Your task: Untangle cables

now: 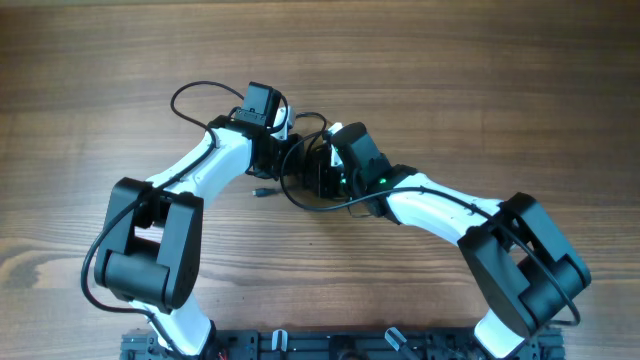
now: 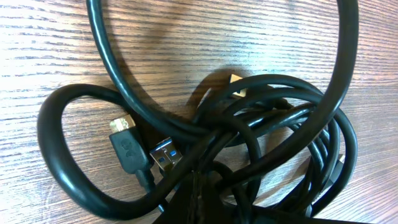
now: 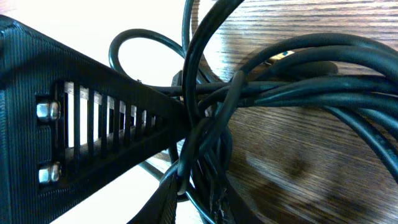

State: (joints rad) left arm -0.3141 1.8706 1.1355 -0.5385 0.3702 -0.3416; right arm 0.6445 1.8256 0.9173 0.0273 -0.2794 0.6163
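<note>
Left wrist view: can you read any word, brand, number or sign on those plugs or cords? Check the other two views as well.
There is no readable text in any view.
USB plug: a small round mark is embossed on its black housing, too faint to read.
cables: no print shows on the jackets.
</note>
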